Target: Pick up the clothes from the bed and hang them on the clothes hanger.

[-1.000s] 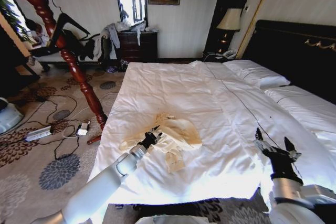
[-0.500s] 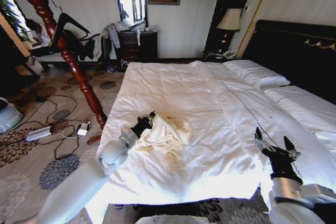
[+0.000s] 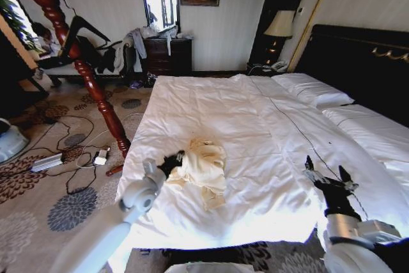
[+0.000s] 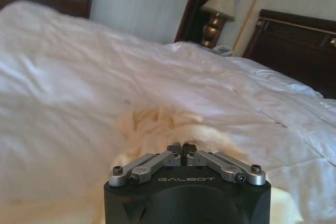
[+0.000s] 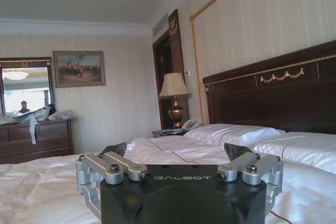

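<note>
Head view: my left claw pinches the cream shirt at nine o'clock on the bed; right claw spread, idle.

I can read one word, GALBOT. It is on my left gripper and on my right gripper. Other writing seems too small.

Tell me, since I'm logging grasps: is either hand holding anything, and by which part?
The left hand is shut on the cream shirt, gripping its bunched edge nearest the floor side. The right hand is open, holding nothing.
</note>
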{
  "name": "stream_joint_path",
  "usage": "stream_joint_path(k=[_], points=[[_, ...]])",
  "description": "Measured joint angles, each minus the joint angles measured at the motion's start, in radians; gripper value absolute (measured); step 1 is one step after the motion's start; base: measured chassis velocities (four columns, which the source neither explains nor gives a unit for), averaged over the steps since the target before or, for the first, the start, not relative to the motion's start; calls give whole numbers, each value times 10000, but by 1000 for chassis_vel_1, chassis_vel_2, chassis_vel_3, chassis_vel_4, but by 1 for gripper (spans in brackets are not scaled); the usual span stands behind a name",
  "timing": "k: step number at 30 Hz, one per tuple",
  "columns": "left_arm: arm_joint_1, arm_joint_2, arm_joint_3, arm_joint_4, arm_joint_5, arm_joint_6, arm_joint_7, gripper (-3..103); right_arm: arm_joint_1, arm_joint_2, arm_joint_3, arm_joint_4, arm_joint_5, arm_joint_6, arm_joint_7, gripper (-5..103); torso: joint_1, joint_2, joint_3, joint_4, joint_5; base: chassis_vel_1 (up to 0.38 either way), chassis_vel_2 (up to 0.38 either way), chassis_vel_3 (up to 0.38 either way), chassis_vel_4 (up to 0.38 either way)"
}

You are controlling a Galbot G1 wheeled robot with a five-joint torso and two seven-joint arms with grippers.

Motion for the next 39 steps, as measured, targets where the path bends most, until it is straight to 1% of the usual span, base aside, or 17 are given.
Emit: stream_joint_path(k=[2,5,7,8,10,13,16,18,21,23,24,28,31,32,35,36,39], points=[[-189,-640,66,719,-11,-58,-162,0,72,-43,-98,-100,9,-2,19,100,0,0,0,1,0,0,0,0,0],[-308,-791,68,890,-5,-91,-278,-3,78,-40,-142,-111,9,-4,24,100,0,0,0,2,-1,0,0,0,0],[-425,-815,61,885,87,-155,-318,8,73,-61,-152,-111,10,-4,25,100,0,0,0,2,0,0,0,0,0],[-425,-815,61,885,87,-155,-318,8,73,-61,-152,-111,10,-4,25,100,0,0,0,2,0,0,0,0,0],[-583,-696,22,636,545,-350,-171,13,64,-139,-141,-111,29,-4,40,100,0,0,0,2,-1,0,0,0,0],[-652,-291,-5,235,1658,-696,528,30,61,-203,-122,-97,75,-1,66,100,1,0,0,1,-1,0,0,0,0],[-516,16,-1,76,2464,-767,843,36,60,-207,-125,-87,78,0,73,100,1,0,-1,2,0,0,0,0,0],[-221,258,-10,5,2986,-566,938,46,61,-184,-134,-63,78,0,75,100,1,0,0,5,-1,0,0,0,0],[16,334,-66,-23,2877,-180,769,57,28,-163,-135,-42,73,1,80,100,1,0,0,6,-2,0,0,0,0],[81,326,-105,-32,2661,-18,632,57,12,-156,-135,-35,65,3,85,100,1,0,-1,4,-3,0,0,0,0],[137,296,-168,-72,2369,151,466,68,-8,-139,-131,-24,58,4,89,100,1,-1,0,3,-3,0,0,0,0],[376,359,-280,-467,2103,377,349,79,-59,-55,-116,32,24,4,97,100,2,-1,0,0,-2,0,0,0,0],[1004,783,-391,-997,3284,430,357,94,-103,98,-106,94,-19,6,100,100,1,-1,-1,1,-2,0,0,0,0],[1004,783,-391,-997,3284,430,357,94,-103,98,-106,94,-19,6,100,100,1,-1,-1,1,-2,0,0,0,0],[2035,1437,-566,-1233,5570,-41,779,100,-148,228,-102,141,-95,18,100,100,1,-1,-1,4,-1,0,0,0,0],[2035,1437,-566,-1233,5570,-41,779,100,-148,228,-102,141,-95,18,100,100,1,-1,-1,4,-1,0,0,0,0],[2808,1560,-644,-1011,7752,-893,993,100,-157,401,-128,178,-199,24,100,100,0,-1,-1,4,-2,0,0,0,0]])
